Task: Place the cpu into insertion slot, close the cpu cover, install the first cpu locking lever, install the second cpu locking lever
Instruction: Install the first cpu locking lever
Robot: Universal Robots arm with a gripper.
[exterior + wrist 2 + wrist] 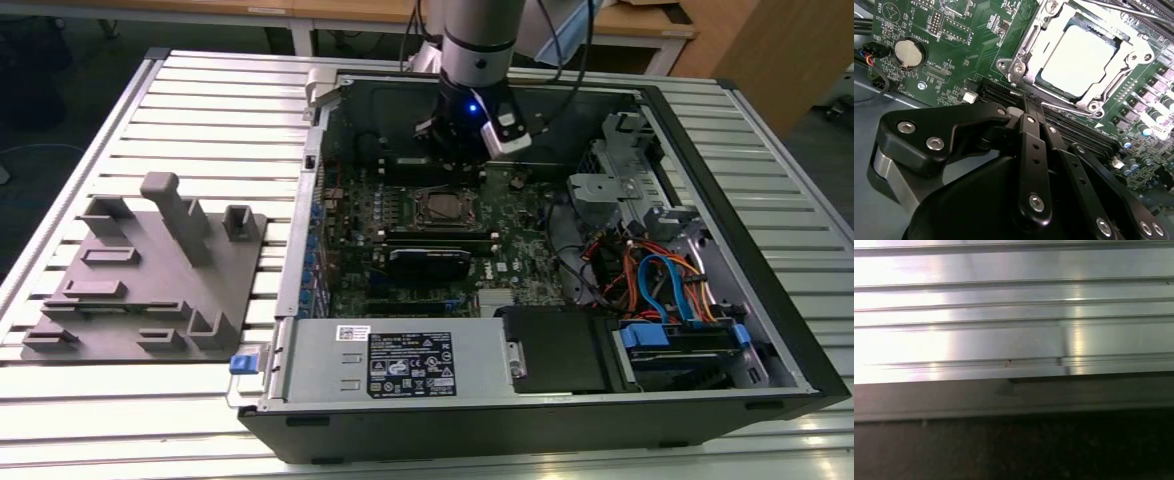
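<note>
Cpu (1085,56) seated in insertion slot (1041,80), cpu cover (1026,47) shut over it. Gripper (1026,112) beside socket, jaws pressed together, empty, apparently for lever work.

I can read some circuit board lettering, like BATTERY; the power supply sticker (410,362) is illegible.

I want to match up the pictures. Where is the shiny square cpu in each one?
Exterior view: the cpu sits in the middle of the green motherboard, just below the robot's hand.
Second wrist view: the cpu is the bright square inside the silvery cpu cover, beyond the black hand.
First wrist view: I can't spot it among the ridged metal slats.
Shared landmark: the green motherboard.
</note>
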